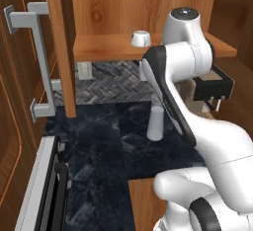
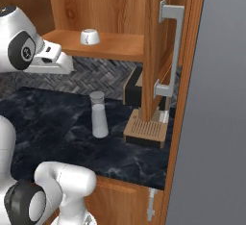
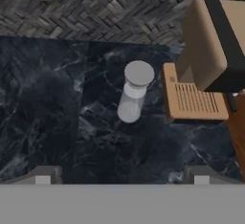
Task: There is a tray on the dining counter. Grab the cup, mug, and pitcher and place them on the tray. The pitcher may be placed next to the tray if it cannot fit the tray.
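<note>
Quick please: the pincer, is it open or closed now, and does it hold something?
Pincer: open and holding nothing; it hangs above the black marble counter, apart from the pale pitcher.

Upright pale pitcher (image 1: 156, 123) (image 2: 99, 115) (image 3: 133, 97) on dark marble; white mug (image 1: 140, 38) (image 2: 90, 37) on wooden shelf.

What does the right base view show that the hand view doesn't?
Right base view alone: the white mug on the wooden shelf, and the open cabinet door with its grey handle. Both: the pincer above the dark counter, and the pale pitcher upright on the marble counter, with the coffee machine and its slotted drip tray beside it.
</note>
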Motion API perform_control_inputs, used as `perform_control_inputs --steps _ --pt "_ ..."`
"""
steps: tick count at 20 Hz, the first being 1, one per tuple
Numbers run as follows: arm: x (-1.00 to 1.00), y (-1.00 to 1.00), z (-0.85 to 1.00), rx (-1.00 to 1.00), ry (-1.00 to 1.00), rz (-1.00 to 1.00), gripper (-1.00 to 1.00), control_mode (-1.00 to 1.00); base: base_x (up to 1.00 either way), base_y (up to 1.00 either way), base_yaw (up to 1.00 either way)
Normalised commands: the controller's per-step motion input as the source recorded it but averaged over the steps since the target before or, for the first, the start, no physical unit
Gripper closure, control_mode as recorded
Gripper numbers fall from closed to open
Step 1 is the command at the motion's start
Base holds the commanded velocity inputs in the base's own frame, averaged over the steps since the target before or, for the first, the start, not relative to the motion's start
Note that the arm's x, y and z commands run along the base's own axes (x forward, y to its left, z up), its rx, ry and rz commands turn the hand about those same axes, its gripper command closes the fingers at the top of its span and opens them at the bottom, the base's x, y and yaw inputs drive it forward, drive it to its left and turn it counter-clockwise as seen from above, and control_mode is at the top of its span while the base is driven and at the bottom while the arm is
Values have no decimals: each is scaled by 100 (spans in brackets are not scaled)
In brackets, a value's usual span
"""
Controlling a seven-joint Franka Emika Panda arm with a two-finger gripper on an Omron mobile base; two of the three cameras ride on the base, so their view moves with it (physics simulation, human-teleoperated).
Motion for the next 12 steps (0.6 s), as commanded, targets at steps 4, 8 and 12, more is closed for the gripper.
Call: perform_control_inputs --steps 4,8,12 --pt "77 0 11 10 0 0 -100 -100 0 0 0" --pt "66 0 12 9 0 0 -100 -100 0 0 0" --pt "58 0 18 8 -4 0 -100 -100 0 0 0"
